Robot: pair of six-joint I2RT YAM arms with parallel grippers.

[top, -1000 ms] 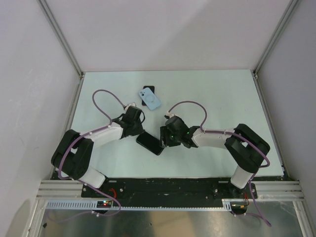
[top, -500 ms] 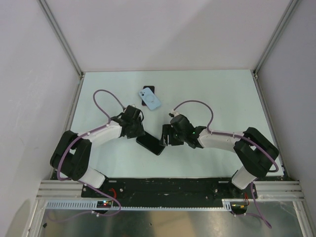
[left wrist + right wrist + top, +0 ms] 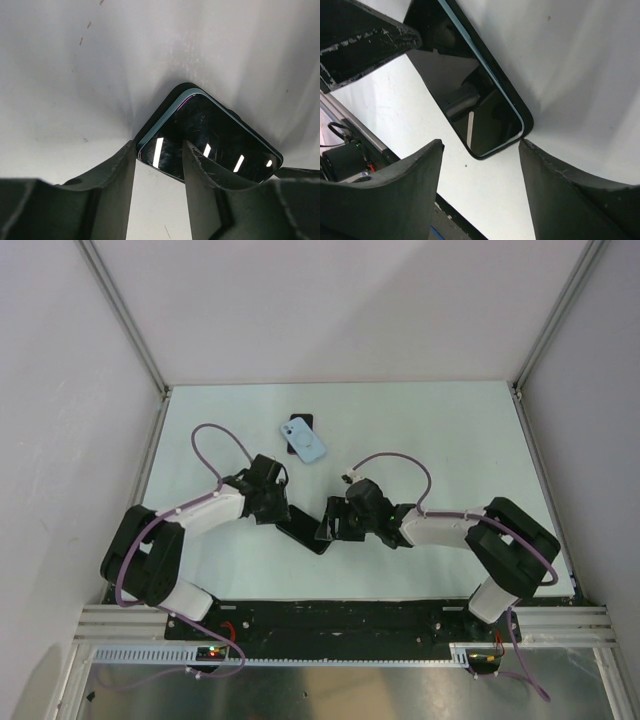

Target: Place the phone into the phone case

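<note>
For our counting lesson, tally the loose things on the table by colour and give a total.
Black: 3 (the phone; the black case under it; a dark item partly under the light blue case, kind unclear)
Light blue: 1 (the case)
Total: 4

My two arms are built alike: white plastic shell links (image 3: pixel 205 510) joined by bulky black joint housings (image 3: pixel 150 555). A thin purple cable (image 3: pixel 205 435) arcs in a loop off my left arm, and a second purple cable (image 3: pixel 400 458) off my right. The dark matte fingers (image 3: pixel 107 190) of my left gripper (image 3: pixel 158 146) taper to blunt tips, their edges scuffed grey. My right gripper (image 3: pixel 481 142) has broader black fingers (image 3: pixel 385 195), curved on the inside, with pale chipped rims.
</note>
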